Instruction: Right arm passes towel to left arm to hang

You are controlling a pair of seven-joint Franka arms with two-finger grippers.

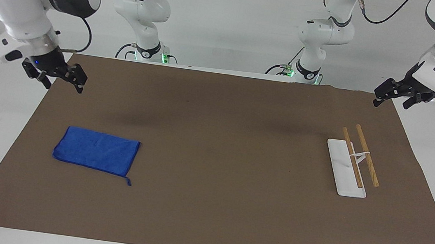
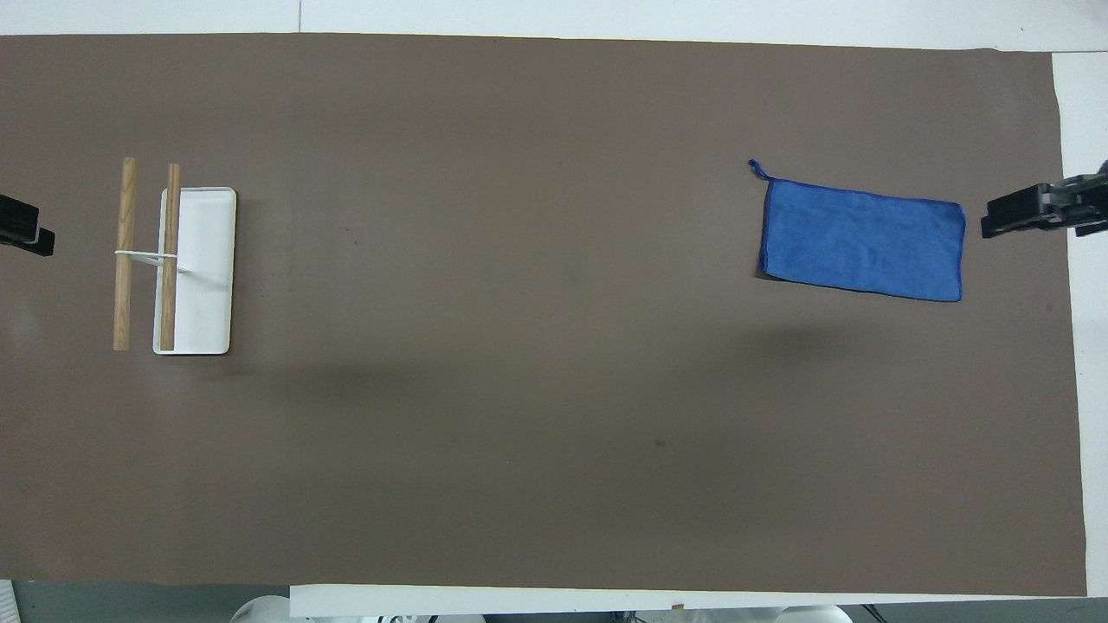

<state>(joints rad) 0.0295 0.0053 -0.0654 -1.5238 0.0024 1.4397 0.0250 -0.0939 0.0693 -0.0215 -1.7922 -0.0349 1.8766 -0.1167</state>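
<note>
The blue towel [image 1: 95, 150] lies flat on the brown mat toward the right arm's end of the table, its thread loop [image 1: 128, 181] at the corner farthest from the robots. It also shows in the overhead view [image 2: 863, 240]. My right gripper [image 1: 63, 85] is open and empty, raised over the mat's edge at that end; in the overhead view it [image 2: 1008, 221] is just off the towel's short edge. My left gripper [image 1: 390, 103] is open and empty, waiting raised over the mat's corner at the left arm's end [image 2: 26, 235].
A white rack base [image 1: 340, 170] with two wooden bars [image 1: 367, 156] stands toward the left arm's end; it also shows in the overhead view [image 2: 203, 285]. The brown mat [image 1: 213, 188] covers most of the white table.
</note>
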